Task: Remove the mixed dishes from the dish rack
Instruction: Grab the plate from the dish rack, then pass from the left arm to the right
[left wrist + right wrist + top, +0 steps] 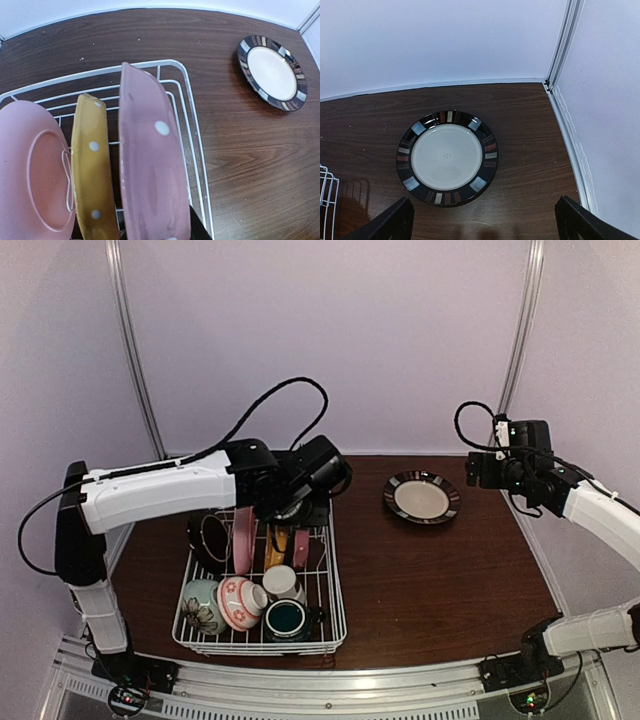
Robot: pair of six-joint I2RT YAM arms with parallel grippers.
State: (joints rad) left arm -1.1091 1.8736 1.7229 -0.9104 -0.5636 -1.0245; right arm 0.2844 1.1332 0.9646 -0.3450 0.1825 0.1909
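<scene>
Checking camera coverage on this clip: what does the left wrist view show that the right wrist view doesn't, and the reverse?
Left wrist only: three upright plates, a pink plate, a yellow dotted plate and a pink polka-dot plate.
Right wrist only: the open right end effector.
Both: the dark-rimmed plate lying flat on the wooden table, and the white dish rack, of which the right wrist view catches only a corner.
</scene>
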